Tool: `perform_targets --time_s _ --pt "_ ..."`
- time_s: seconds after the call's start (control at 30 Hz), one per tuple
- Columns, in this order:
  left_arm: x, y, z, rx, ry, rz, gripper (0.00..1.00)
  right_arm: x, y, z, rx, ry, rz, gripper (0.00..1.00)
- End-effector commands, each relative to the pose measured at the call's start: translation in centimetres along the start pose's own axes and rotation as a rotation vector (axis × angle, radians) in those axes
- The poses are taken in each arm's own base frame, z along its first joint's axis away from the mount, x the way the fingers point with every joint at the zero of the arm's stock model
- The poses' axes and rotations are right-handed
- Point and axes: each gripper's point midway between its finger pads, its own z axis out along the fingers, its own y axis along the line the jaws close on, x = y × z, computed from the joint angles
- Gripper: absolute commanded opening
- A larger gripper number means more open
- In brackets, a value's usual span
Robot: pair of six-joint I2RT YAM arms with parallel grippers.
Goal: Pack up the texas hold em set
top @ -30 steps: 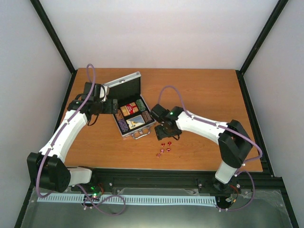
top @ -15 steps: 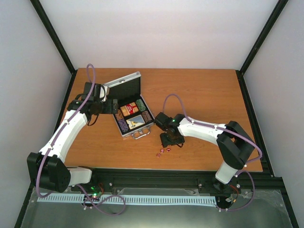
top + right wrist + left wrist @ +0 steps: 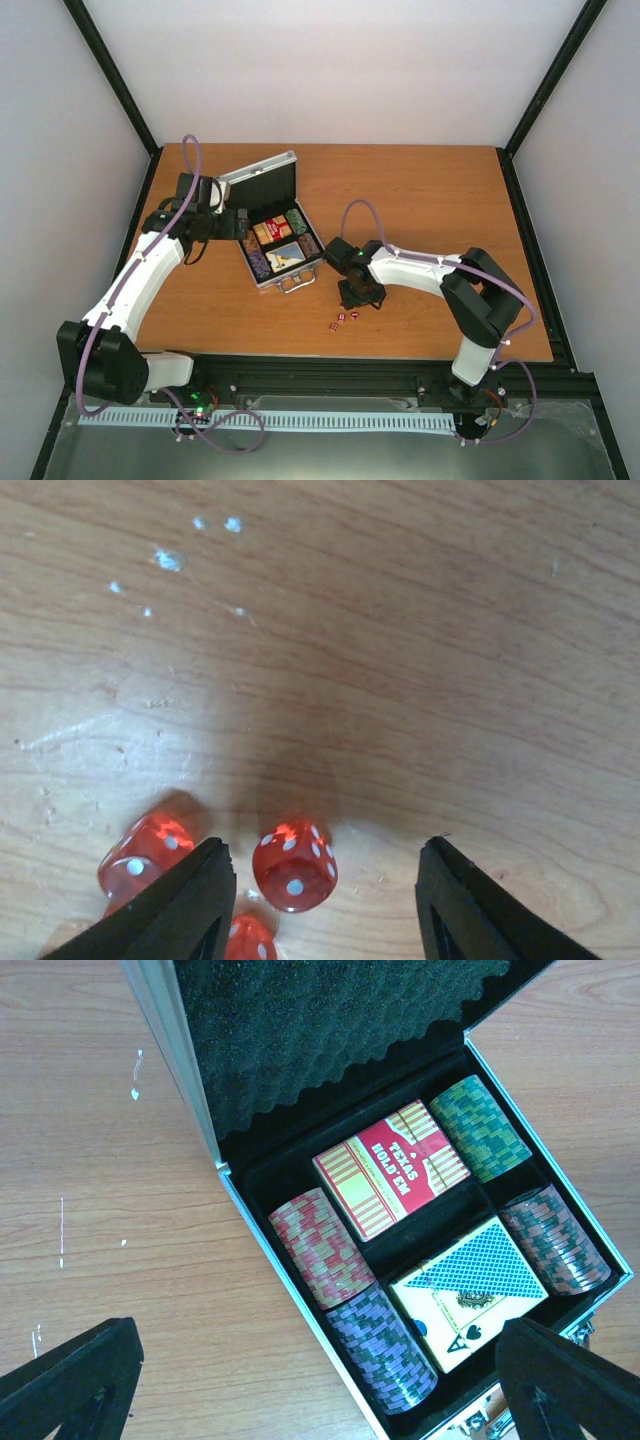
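Right pincer (image 3: 322, 905): hanging part-spread just above the tabletop (image 3: 420, 630), pinching nothing
Red die (image 3: 295, 865): sitting between its fingers, touching neither, a cube with no long axis
Neighbouring dice (image 3: 140, 858): crowding one finger, risking a nudge
Left pincer (image 3: 320, 1400): hovering spread wide over the open briefcase (image 3: 330, 1030), well apart from the dice

And here's a brown wooden table (image 3: 420, 200), its grain scuffed with small pale specks (image 3: 165, 558), boxed in by plain white walls (image 3: 340, 70) and black corner posts (image 3: 112, 75), with a black rail (image 3: 330, 372) and a white toothed strip (image 3: 330, 422) along the near edge.
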Motion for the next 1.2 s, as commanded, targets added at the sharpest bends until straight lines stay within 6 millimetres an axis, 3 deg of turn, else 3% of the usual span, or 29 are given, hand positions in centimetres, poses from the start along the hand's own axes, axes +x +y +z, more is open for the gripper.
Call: perform_targets --time_s 0.0,0.43,0.7,0.93,1.17 --pt "-1.3 0.0 -0.4 -0.001 -0.035 0.013 1.00 -0.3 -0.2 0.9 0.004 0.007 -0.002 0.49" --pt "-1.3 0.1 -0.2 -0.004 -0.028 0.013 1.00 -0.2 -0.3 1.3 -0.011 0.023 0.005 0.27" --pt "-1.1 0.1 -0.4 -0.006 -0.033 0.007 1.00 -1.1 -0.4 -0.5 -0.001 -0.009 0.016 0.11" --pt "-1.0 0.2 -0.8 -0.008 -0.040 0.002 1.00 -5.8 1.3 -4.9 -0.028 -0.114 -0.025 0.11" --pt "-1.1 0.1 -1.1 -0.002 -0.046 -0.008 1.00 -12.8 5.8 -8.5 -0.128 -0.249 -0.095 0.11"
